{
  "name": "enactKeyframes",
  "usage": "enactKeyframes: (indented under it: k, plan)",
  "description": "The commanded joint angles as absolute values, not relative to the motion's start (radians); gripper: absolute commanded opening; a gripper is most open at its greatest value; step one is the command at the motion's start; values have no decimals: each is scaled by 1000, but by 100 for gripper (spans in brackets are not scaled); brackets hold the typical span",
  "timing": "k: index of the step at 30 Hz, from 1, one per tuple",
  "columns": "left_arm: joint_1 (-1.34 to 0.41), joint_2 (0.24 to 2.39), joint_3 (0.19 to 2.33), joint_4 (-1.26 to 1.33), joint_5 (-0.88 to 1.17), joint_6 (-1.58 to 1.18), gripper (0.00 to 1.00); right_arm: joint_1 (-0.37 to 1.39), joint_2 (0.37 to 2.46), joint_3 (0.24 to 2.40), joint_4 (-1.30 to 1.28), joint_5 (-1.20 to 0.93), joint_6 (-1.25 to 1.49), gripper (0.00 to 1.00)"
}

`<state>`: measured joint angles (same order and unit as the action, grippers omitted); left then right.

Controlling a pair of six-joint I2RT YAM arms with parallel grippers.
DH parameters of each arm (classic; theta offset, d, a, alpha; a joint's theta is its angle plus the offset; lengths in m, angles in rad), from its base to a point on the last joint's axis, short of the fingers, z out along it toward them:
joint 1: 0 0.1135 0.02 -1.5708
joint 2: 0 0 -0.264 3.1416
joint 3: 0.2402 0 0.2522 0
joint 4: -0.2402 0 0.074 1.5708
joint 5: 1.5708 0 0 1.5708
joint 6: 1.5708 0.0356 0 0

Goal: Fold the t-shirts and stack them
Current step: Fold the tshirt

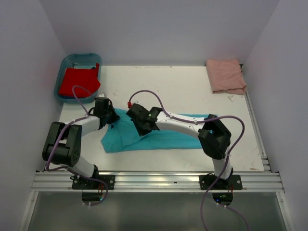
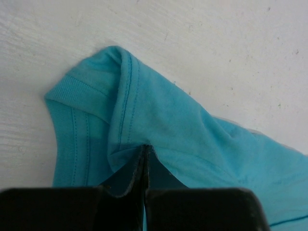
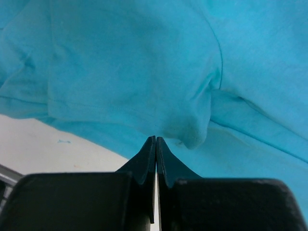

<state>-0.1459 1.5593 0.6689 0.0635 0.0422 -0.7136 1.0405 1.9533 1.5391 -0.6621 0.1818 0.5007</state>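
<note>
My left end effector (image 2: 146, 150) pinches the turquoise t-shirt (image 2: 168, 120) on the desk (image 2: 216, 38); my right end effector (image 3: 156, 140) sits closed over it.

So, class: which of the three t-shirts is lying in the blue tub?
The red t-shirt, in the blue tub at the far left. The turquoise t-shirt lies on the table; the pink t-shirt sits folded at the far right.

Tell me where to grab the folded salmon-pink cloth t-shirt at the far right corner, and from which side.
Probably pinch its near left edge from above, approaching from the near left: the salmon-pink cloth t-shirt lies folded flat on the white table, and walls crowd its far and right sides.
</note>
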Motion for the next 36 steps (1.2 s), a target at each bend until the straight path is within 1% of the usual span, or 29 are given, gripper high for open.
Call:
enactKeyframes:
  k: [1,4,8,12,15,20,28,32,35,36]
  plan:
    - [-135,1533,735,64,33,-669,0,1042,1982,1592,-690,293,518,0]
    - [-141,1482,749,86,194,-661,0,1034,1951,1562,-690,345,547,0]
    - [-207,1416,723,35,250,-673,0,999,1884,1502,-657,397,574,0]
    - [-262,1329,631,20,270,-715,0,948,1835,1460,-647,387,580,0]
    - [-294,1312,603,-44,267,-722,0,907,1807,1431,-637,384,577,0]
    - [-316,1313,574,-127,183,-726,0,844,1778,1390,-611,357,569,0]
    - [-328,1364,557,-209,75,-732,0,813,1775,1345,-563,292,551,0]
    - [-328,1387,568,-244,5,-736,0,813,1758,1310,-506,209,543,0]
    - [-327,1422,597,-270,-95,-735,0,813,1743,1267,-438,121,526,0]
    - [-327,1433,618,-276,-116,-736,0,813,1738,1255,-416,56,523,0]
